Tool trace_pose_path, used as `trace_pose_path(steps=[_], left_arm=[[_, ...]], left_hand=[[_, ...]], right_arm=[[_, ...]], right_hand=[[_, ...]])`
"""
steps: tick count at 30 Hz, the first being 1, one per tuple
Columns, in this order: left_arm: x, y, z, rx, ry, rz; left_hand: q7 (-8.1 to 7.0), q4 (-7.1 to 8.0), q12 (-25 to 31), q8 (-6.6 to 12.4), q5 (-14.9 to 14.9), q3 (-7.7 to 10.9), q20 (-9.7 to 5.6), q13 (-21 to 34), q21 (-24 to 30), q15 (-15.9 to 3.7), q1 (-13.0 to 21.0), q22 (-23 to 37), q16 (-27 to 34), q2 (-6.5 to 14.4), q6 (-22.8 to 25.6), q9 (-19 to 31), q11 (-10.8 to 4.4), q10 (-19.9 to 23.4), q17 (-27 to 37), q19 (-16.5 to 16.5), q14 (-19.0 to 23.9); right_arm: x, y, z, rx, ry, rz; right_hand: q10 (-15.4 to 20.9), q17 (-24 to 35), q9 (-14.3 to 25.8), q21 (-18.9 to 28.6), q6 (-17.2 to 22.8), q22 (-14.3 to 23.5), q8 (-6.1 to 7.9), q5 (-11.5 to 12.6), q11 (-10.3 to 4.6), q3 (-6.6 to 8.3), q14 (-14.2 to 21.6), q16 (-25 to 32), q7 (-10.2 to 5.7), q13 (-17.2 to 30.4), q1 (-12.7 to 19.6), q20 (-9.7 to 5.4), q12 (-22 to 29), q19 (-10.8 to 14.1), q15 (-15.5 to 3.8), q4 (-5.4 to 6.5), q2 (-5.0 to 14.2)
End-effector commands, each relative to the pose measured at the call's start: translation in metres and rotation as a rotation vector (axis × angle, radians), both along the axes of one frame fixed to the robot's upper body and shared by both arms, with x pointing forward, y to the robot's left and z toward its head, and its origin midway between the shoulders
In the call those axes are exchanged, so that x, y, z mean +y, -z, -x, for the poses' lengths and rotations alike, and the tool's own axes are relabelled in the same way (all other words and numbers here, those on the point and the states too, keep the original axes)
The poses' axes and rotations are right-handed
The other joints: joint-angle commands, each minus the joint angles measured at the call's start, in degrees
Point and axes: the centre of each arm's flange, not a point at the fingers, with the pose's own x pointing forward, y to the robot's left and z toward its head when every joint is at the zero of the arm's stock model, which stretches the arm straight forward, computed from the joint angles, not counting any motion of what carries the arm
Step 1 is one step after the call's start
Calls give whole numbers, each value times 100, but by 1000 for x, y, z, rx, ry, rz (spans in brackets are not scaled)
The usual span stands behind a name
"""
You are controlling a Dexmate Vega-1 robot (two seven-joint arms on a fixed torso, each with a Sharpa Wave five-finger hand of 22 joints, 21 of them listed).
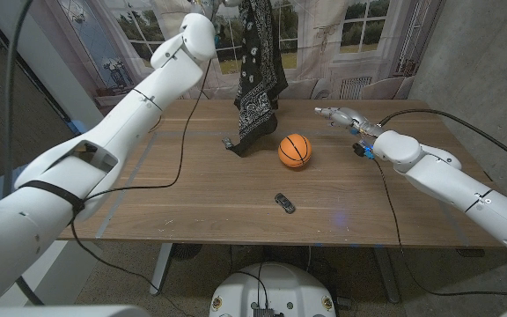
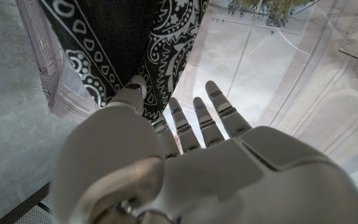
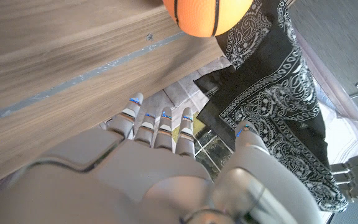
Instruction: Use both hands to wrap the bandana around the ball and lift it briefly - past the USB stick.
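Note:
The black bandana with white paisley print point(image 1: 258, 75) hangs upright over the table's far middle, and its lower corner touches the wood. My left hand point(image 2: 166, 162) pinches its cloth point(image 2: 129, 56) between thumb and fingers, high up; the left arm point(image 1: 192, 40) reaches up toward it. The orange ball point(image 1: 295, 150) sits on the table just right of the bandana's lower corner, also seen as the ball point(image 3: 207, 15) beside the bandana point(image 3: 272, 106). My right hand point(image 1: 341, 116) hovers right of the ball and beyond it, fingers stretched out and holding nothing. The dark USB stick point(image 1: 284, 202) lies nearer me than the ball.
The wooden table point(image 1: 192, 202) has bare wood on its left and front right. A small dark object point(image 1: 225, 141) lies just left of the bandana's corner. A black cable point(image 1: 179, 150) hangs across the left side. A printed backdrop stands behind.

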Motion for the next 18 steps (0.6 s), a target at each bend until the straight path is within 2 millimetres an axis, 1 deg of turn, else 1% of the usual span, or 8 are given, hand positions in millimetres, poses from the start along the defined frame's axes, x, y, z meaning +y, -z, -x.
trace_pose_path(steps=[1, 3, 6, 8, 12, 16, 17, 18], left_arm=[[-13, -19, -3, 47, 112, -23], [-11, -24, -4, 91, 170, -44], [-9, -29, -6, 133, 224, -67], [-7, -32, -7, 155, 255, -77], [-4, -34, -10, 184, 301, -89], [-1, -37, -11, 199, 312, -103], [-1, -38, -12, 207, 318, -109], [-1, -39, -13, 216, 328, -117]], left_hand=[[-310, 21, -39, -12, 44, -23, 31, 31, 21, -363, -21, 19, -5, 0, 267, 95, 42, -10, 25, -67, -32], [-323, 43, -73, -49, 65, -33, 58, 35, 14, -316, -46, 20, -19, 25, 193, 80, 65, -87, 33, -102, -84], [-334, 66, -120, -62, 102, -53, 83, 43, -2, -210, -75, 22, -52, 48, 179, 57, 92, -193, 40, -175, -202], [-336, 71, -132, -66, 112, -57, 85, 44, -6, -195, -80, 22, -55, 54, 171, 52, 109, -222, 43, -193, -222], [-339, 81, -171, -72, 141, -82, 100, 49, -19, -91, -99, 23, -89, 49, 166, 36, 130, -317, 45, -250, -356], [-344, 85, -226, -76, 176, -115, 111, 52, -35, 1, -113, 23, -113, 37, 178, 13, 179, -453, 48, -319, -497], [-346, 86, -244, -78, 187, -127, 124, 52, -41, 21, -118, 23, -117, 30, 180, 7, 204, -502, 49, -342, -537], [-347, 88, -264, -80, 204, -145, 127, 50, -49, 60, -124, 22, -118, 24, 186, -3, 214, -555, 50, -374, -588]], right_arm=[[28, -11, -7, -24, -4, 82], [32, -12, -10, -29, -7, 85], [37, -14, -14, -33, -15, 94], [41, -15, -15, -39, -15, 96], [47, -17, -18, -55, -20, 95], [54, -19, -19, -73, -24, 105], [56, -20, -19, -75, -25, 108], [59, -21, -20, -77, -28, 109]], right_hand=[[-89, -11, 16, -22, -175, 24, -86, 61, -3, 12, -62, -7, -23, 17, 73, -1, -26, -33, -16, -25, 67], [-130, -17, 17, -28, -271, 24, -119, 65, -12, 8, -69, -5, -35, 18, 85, -2, -35, -34, -17, -33, 75], [-171, -22, 17, -33, -406, 25, -158, 68, -6, -8, -78, -1, -4, 19, 88, -1, -41, -30, -22, -41, 72], [-180, -23, 16, -37, -480, 25, -177, 68, -7, -17, -86, -1, -8, 19, 87, 1, -39, -32, -18, -43, 68], [-265, -26, 16, -52, -530, 26, -172, 70, 4, -35, -144, -15, -3, 20, 85, -8, -61, -53, -41, -47, 66], [-513, -35, 17, -154, -554, 28, -127, 77, 38, -81, -506, -107, -10, 22, 87, -72, -96, -284, 47, -58, 77], [-674, -37, 18, -219, -552, 28, -110, 78, 82, -108, -700, -136, -10, 19, 82, -175, -116, -462, 96, -61, 80], [-729, -37, 19, -234, -558, 29, -109, 79, 96, -115, -766, -146, -12, 18, 82, -181, -124, -508, 104, -62, 82]])
